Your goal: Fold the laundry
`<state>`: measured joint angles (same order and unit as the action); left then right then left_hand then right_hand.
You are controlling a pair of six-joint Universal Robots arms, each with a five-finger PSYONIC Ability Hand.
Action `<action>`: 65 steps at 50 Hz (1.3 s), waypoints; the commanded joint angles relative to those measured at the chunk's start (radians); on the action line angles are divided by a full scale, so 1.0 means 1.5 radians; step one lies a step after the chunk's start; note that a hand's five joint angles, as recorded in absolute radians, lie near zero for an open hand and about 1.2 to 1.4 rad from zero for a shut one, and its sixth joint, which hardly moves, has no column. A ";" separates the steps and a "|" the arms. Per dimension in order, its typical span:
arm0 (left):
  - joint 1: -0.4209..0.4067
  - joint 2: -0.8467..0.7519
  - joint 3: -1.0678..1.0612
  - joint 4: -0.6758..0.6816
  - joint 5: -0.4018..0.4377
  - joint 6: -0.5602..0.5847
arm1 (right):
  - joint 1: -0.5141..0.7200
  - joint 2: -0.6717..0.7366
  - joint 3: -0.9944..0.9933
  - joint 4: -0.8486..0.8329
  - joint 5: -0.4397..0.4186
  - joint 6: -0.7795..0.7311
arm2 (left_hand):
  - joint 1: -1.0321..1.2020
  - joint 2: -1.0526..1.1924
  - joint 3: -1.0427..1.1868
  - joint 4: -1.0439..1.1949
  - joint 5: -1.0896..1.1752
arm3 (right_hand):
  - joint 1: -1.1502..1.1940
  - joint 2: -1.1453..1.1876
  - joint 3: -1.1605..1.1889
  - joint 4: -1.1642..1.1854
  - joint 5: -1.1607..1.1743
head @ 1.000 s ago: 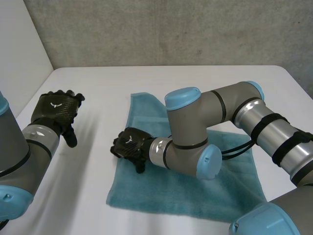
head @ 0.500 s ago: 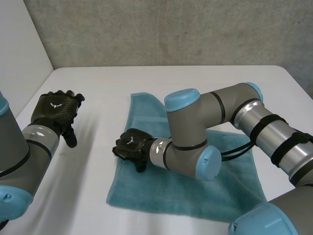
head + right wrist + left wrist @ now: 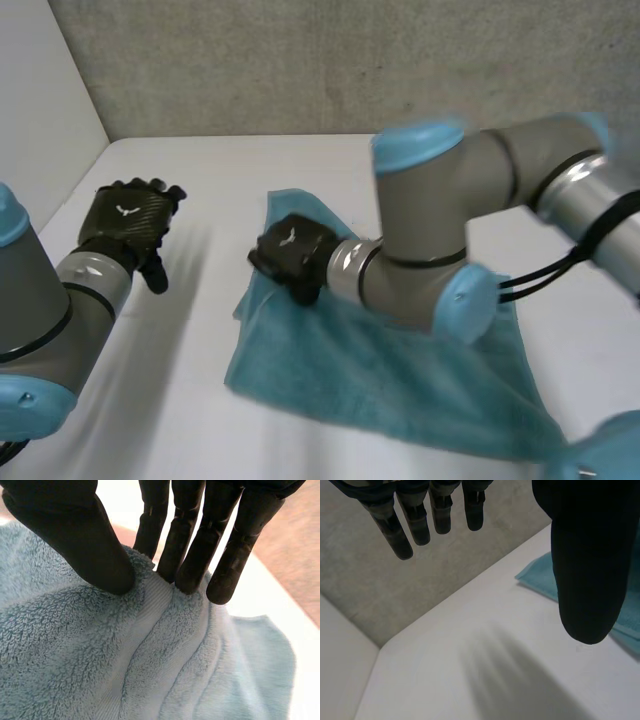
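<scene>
One towel point(image 3: 385, 375) lies diagonally, pinched by right hand point(image 3: 290, 252).

No readable txt, labels or nos.

White tabletop point(image 3: 200, 190), smooth, matte finish; rough grey concrete wall point(image 3: 300, 60) directly behind far edge; plain white side panel point(image 3: 40, 110) along left edge, meeting wall at corner; lighting even, diffuse; soft shadows on tabletop surface.
</scene>
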<state>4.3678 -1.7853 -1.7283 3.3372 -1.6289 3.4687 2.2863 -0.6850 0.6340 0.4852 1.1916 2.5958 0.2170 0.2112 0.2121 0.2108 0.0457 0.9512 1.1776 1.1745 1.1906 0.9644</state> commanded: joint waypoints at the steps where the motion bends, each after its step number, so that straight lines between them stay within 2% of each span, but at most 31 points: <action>1: 0.000 -0.063 0.015 0.022 0.113 0.008 | -0.039 -0.173 0.139 -0.070 -0.002 0.052 | 0.006 0.009 0.009 0.010 0.003 | 0.297 0.146 0.148 0.137 0.172; 2: 0.000 -0.078 0.023 0.022 0.144 0.010 | -0.044 -0.211 0.167 -0.083 -0.003 0.056 | 0.004 0.007 0.007 0.008 0.001 | 0.297 0.146 0.148 0.137 0.172; 5: 0.000 -0.092 0.028 0.022 0.174 0.013 | -0.051 -0.271 0.209 -0.100 -0.004 0.057 | 0.004 0.007 0.007 0.008 0.001 | 0.297 0.146 0.148 0.137 0.172; 7: 0.001 -0.121 0.034 0.022 0.231 0.022 | -0.053 -0.295 0.222 -0.109 -0.002 0.058 | 0.000 0.004 0.003 0.004 -0.002 | 0.297 0.146 0.148 0.137 0.172; 8: 0.001 -0.121 0.034 0.022 0.231 0.022 | -0.053 -0.295 0.223 -0.109 -0.002 0.058 | 0.000 0.004 0.003 0.004 -0.003 | 0.297 0.146 0.148 0.137 0.172; 10: 0.001 -0.141 0.039 0.022 0.279 0.044 | -0.054 -0.341 0.247 -0.121 -0.001 0.058 | -0.016 -0.012 -0.013 -0.012 -0.018 | 0.297 0.146 0.148 0.137 0.172; 11: 0.001 -0.141 0.039 0.022 0.279 0.044 | -0.054 -0.341 0.247 -0.121 -0.001 0.058 | -0.016 -0.012 -0.013 -0.012 -0.018 | 0.297 0.146 0.148 0.137 0.172; 13: 0.001 -0.153 0.042 0.015 0.316 0.067 | -0.059 -0.372 0.260 -0.123 -0.001 0.058 | -0.016 -0.012 -0.013 -0.012 -0.018 | 0.297 0.146 0.148 0.137 0.172; 22: 0.000 -0.166 0.043 -0.007 0.369 0.074 | -0.097 -0.422 0.293 -0.130 0.024 0.057 | 0.007 0.011 0.011 0.012 0.005 | 0.297 0.146 0.148 0.137 0.172; 23: -0.001 -0.174 0.048 -0.013 0.369 0.072 | -0.112 -0.429 0.302 -0.135 0.034 0.058 | 0.060 0.064 0.063 0.064 0.058 | 0.297 0.146 0.148 0.137 0.172; 24: -0.002 -0.183 0.056 -0.018 0.366 0.070 | -0.121 -0.434 0.313 -0.141 0.039 0.057 | 0.204 0.208 0.207 0.208 0.202 | 0.297 0.146 0.148 0.137 0.172; 25: -0.002 -0.183 0.056 -0.018 0.366 0.070 | -0.121 -0.434 0.314 -0.141 0.039 0.057 | 0.205 0.209 0.208 0.209 0.203 | 0.297 0.146 0.148 0.137 0.172; 27: -0.011 -0.205 0.074 -0.013 0.356 0.061 | -0.134 -0.445 0.337 -0.150 0.043 0.056 | 0.698 0.701 0.701 0.702 0.695 | 0.297 0.146 0.148 0.137 0.172; 28: -0.011 -0.205 0.074 -0.013 0.356 0.061 | -0.134 -0.445 0.337 -0.150 0.043 0.056 | 0.700 0.704 0.704 0.704 0.698 | 0.297 0.146 0.148 0.137 0.172; 29: -0.013 -0.211 0.083 -0.011 0.338 0.049 | -0.142 -0.449 0.346 -0.153 0.043 0.054 | 0.785 0.789 0.789 0.789 0.783 | 0.297 0.146 0.148 0.137 0.172; 30: -0.013 -0.211 0.084 -0.011 0.337 0.049 | -0.158 -0.450 0.356 -0.155 0.045 0.053 | 0.786 0.790 0.789 0.790 0.784 | 0.297 0.146 0.148 0.137 0.172; 32: -0.014 -0.212 0.110 0.008 0.247 0.007 | -0.177 -0.450 0.364 -0.155 0.048 0.053 | 0.786 0.790 0.789 0.790 0.784 | 0.297 0.146 0.148 0.137 0.172; 33: -0.014 -0.212 0.110 0.008 0.246 0.007 | -0.177 -0.450 0.364 -0.155 0.048 0.053 | 0.786 0.790 0.789 0.790 0.784 | 0.297 0.146 0.148 0.137 0.172; 35: -0.016 -0.200 0.122 0.044 0.145 -0.036 | -0.216 -0.442 0.373 -0.142 0.046 0.051 | 0.786 0.790 0.789 0.790 0.784 | 0.297 0.146 0.148 0.137 0.172; 36: -0.016 -0.200 0.122 0.044 0.144 -0.036 | -0.216 -0.442 0.373 -0.141 0.046 0.051 | 0.786 0.790 0.789 0.790 0.784 | 0.297 0.146 0.148 0.137 0.172; 38: -0.015 -0.176 0.125 0.100 0.092 -0.069 | -0.225 -0.422 0.385 -0.136 0.045 0.049 | 0.786 0.790 0.789 0.790 0.784 | 0.297 0.146 0.148 0.137 0.172; 44: -0.017 -0.174 0.137 0.185 0.097 -0.091 | -0.227 -0.358 0.360 -0.145 0.056 0.036 | 0.786 0.790 0.789 0.790 0.784 | 0.297 0.146 0.148 0.137 0.172; 46: -0.021 -0.201 0.183 0.228 0.092 -0.089 | -0.229 -0.311 0.300 -0.154 0.073 0.037 | 0.786 0.790 0.789 0.790 0.784 | 0.297 0.146 0.148 0.137 0.172; 49: -0.024 -0.218 0.224 0.246 0.085 -0.089 | -0.226 -0.287 0.253 -0.171 0.090 0.039 | 0.786 0.790 0.789 0.790 0.784 | 0.297 0.146 0.148 0.137 0.172; 51: -0.034 -0.229 0.319 0.264 0.074 -0.088 | -0.224 -0.242 0.144 -0.239 0.135 0.039 | 0.786 0.790 0.789 0.790 0.784 | 0.297 0.146 0.148 0.137 0.172; 55: -0.037 -0.224 0.413 0.284 0.056 -0.089 | -0.224 -0.219 0.044 -0.335 0.169 0.038 | 0.786 0.790 0.789 0.790 0.784 | 0.297 0.146 0.148 0.137 0.172; 57: -0.038 -0.214 0.450 0.306 0.043 -0.089 | -0.222 -0.216 0.000 -0.448 0.190 0.045 | 0.786 0.790 0.789 0.790 0.784 | 0.297 0.146 0.148 0.137 0.172; 58: -0.038 -0.197 0.473 0.336 0.029 -0.088 | -0.222 -0.216 0.000 -0.448 0.190 0.045 | 0.786 0.790 0.789 0.790 0.784 | 0.297 0.146 0.148 0.137 0.172; 59: -0.038 -0.174 0.479 0.368 0.015 -0.088 | -0.224 -0.220 0.008 -0.510 0.199 0.059 | 0.786 0.790 0.789 0.790 0.784 | 0.297 0.146 0.148 0.137 0.172; 63: -0.037 -0.129 0.463 0.419 -0.006 -0.088 | -0.225 -0.256 0.061 -0.602 0.214 0.114 | 0.786 0.790 0.789 0.790 0.784 | 0.297 0.146 0.148 0.137 0.172; 65: -0.037 -0.111 0.444 0.432 -0.010 -0.087 | -0.233 -0.329 0.163 -0.624 0.200 0.166 | 0.786 0.790 0.789 0.790 0.784 | 0.297 0.146 0.148 0.137 0.172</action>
<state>4.3102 -2.0483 -1.0269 3.8864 -1.6025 3.3365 1.9495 -1.0218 0.6624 -0.2661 1.4914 2.6974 1.1961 1.2176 1.2156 1.2168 1.0394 0.9512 1.1841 1.1850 1.1951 0.9704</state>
